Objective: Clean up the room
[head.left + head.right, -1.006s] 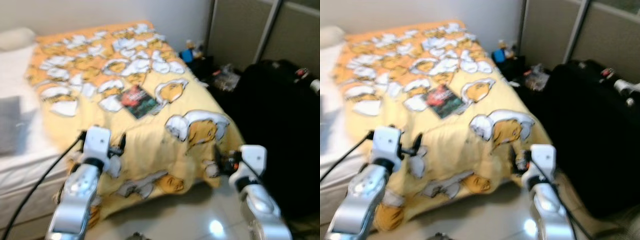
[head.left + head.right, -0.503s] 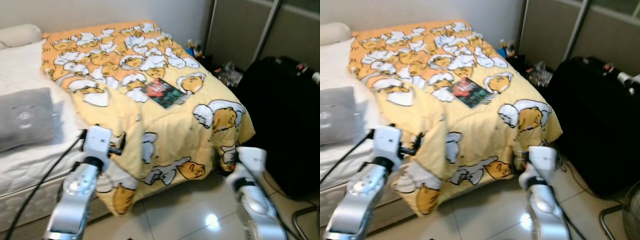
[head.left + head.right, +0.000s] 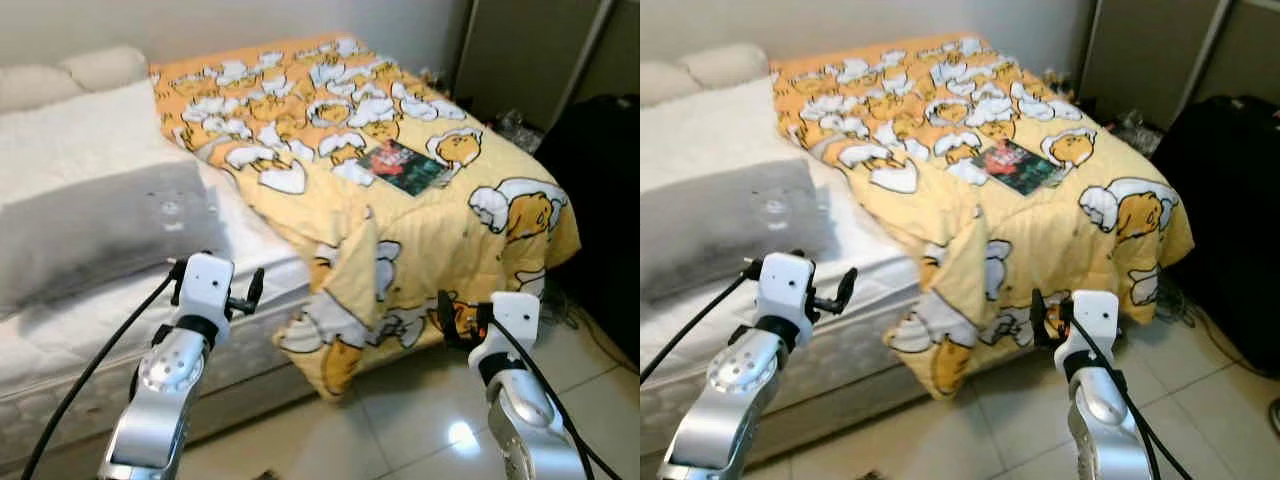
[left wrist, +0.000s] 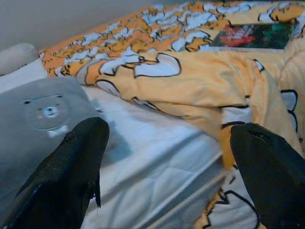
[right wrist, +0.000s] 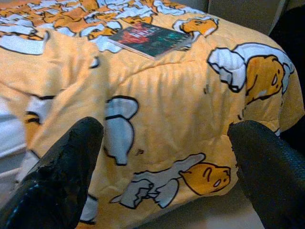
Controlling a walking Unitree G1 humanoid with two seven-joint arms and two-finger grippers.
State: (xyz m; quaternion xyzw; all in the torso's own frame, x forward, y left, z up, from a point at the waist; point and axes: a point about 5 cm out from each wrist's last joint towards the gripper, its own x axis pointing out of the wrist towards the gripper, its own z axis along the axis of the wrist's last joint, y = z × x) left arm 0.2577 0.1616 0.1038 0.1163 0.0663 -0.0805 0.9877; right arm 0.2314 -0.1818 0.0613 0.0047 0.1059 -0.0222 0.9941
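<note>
Head views: you're looking at a bed (image 3: 90, 330) with a yellow cartoon-print blanket (image 3: 420, 240) rumpled across its right half and spilling over the near edge toward the tiled floor (image 3: 400, 440). A dark book (image 3: 405, 167) lies flat on the blanket near its upper middle, long axis running diagonally, from the bed's far-left to its near-right. A grey pillow (image 3: 100, 225) sits on the white mattress to the left of the blanket. A black bulky mass (image 3: 1230, 210) stands right of the bed; can't tell what it is. Both arms are raised in front of the bed edge, left tool (image 3: 215, 292) before the mattress side, right tool (image 3: 470, 322) before the hanging blanket. Left wrist view: left tool (image 4: 171, 162) has its fingers (image 4: 66, 176) spread wide, holding nothing, touching nothing; mattress and folded blanket edge sit between them, the grey pillow with a bear face (image 4: 45, 112) just beside. Right wrist view: right tool (image 5: 162, 162) also spread wide and empty, aimed at the draped blanket (image 5: 157, 119), not touching it; the book (image 5: 150, 38) lies beyond, up on top.
</note>
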